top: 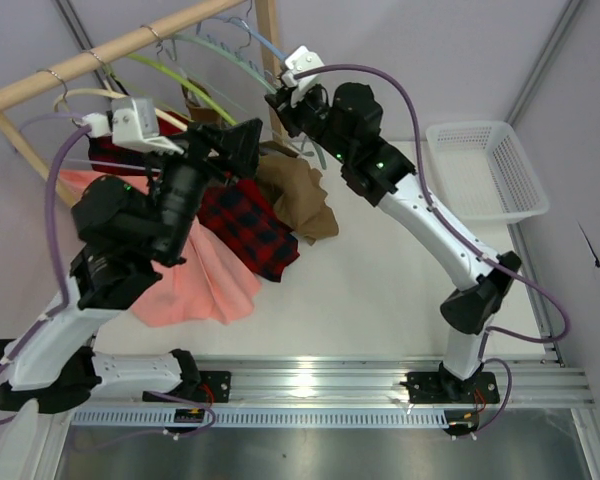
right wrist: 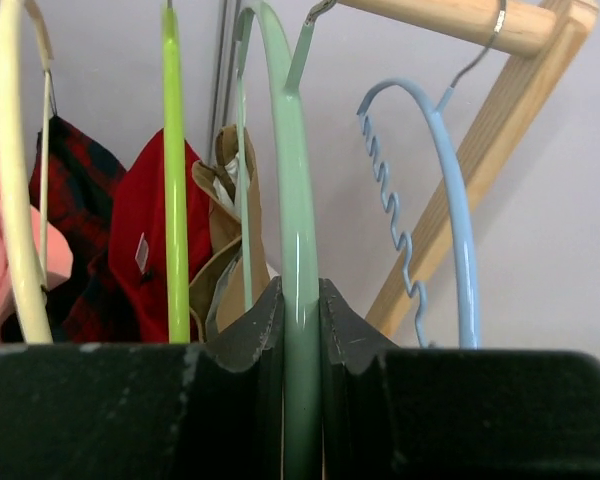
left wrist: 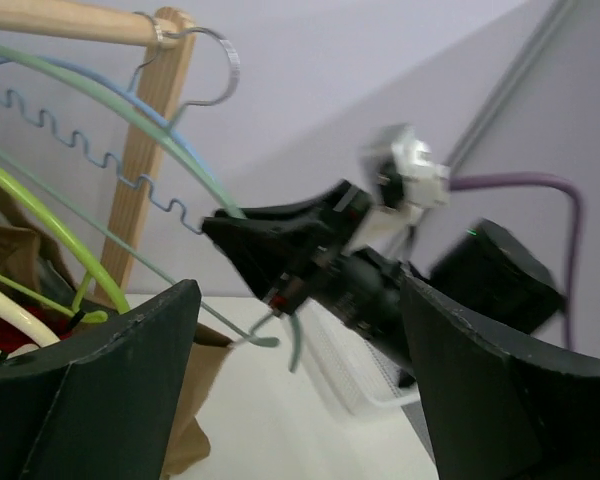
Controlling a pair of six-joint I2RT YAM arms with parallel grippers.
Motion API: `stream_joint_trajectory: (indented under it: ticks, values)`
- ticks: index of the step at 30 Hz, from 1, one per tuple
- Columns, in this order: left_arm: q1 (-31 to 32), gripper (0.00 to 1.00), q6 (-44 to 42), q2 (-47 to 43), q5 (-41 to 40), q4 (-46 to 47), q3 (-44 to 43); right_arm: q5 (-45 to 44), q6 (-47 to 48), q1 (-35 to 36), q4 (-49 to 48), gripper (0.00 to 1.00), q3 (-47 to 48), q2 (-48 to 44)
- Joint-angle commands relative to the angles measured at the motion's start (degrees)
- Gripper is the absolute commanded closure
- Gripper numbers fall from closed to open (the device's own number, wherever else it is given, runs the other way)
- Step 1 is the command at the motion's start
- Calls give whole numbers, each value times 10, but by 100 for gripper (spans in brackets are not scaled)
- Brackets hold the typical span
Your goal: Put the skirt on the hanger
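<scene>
**Khaki skirt [top: 300, 195] hangs under the rail, sage-green hanger [right wrist: 298, 250] pinched**

We see the white table [top: 380, 290] with a wooden rail [top: 110, 50] across its far left corner. Under the rail hang three garments in a row. A salmon-pink skirt [top: 195, 285] is on the left and a red-and-black plaid skirt [top: 250, 225] is in the middle. The khaki skirt is on the right, touching the plaid one. A white mesh basket [top: 485, 165] sits well apart at the far right.

In our right wrist view the khaki folds bunch against the thin lower bar of the sage-green hanger. That hanger sits between a lime-green hanger [right wrist: 175, 180] and a light blue hanger [right wrist: 450, 200]. Whether the cloth is fixed to that bar we cannot tell.

Our right gripper [right wrist: 300, 300] is closed on the sage-green hanger's arched arm, both fingers pressed flat against it. Our left gripper [left wrist: 300, 288] stands wide apart near the skirt's top, with nothing between its fingers.
</scene>
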State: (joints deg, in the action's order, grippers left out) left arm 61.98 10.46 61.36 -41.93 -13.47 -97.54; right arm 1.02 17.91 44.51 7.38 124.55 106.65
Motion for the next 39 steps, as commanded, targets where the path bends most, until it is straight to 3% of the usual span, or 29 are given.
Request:
stream_joint_trajectory:
  ticks: [1,7,11,17,25,30,39]
  values:
    - [-56,14,104,20,7,11,-39,49,-44,-23,-170,100,-45,-95]
    - [-174,19,270,120,130,-95,-147,60,-54,-36,-155,100,-35,-93]
    - [-229,20,347,140,245,-80,-151,72,-61,-36,-156,100,-40,-91]
    - [-313,20,419,173,349,-104,-165,79,-67,-36,-163,100,-42,-90]
    - [-332,22,439,201,386,-51,-153,83,-56,-19,-167,100,-41,-89]
    - [-334,27,449,236,380,-51,-179,68,-41,-8,-160,100,-38,-84]
    - [-358,38,481,245,357,-9,-137,62,-33,1,-161,100,-50,-91]
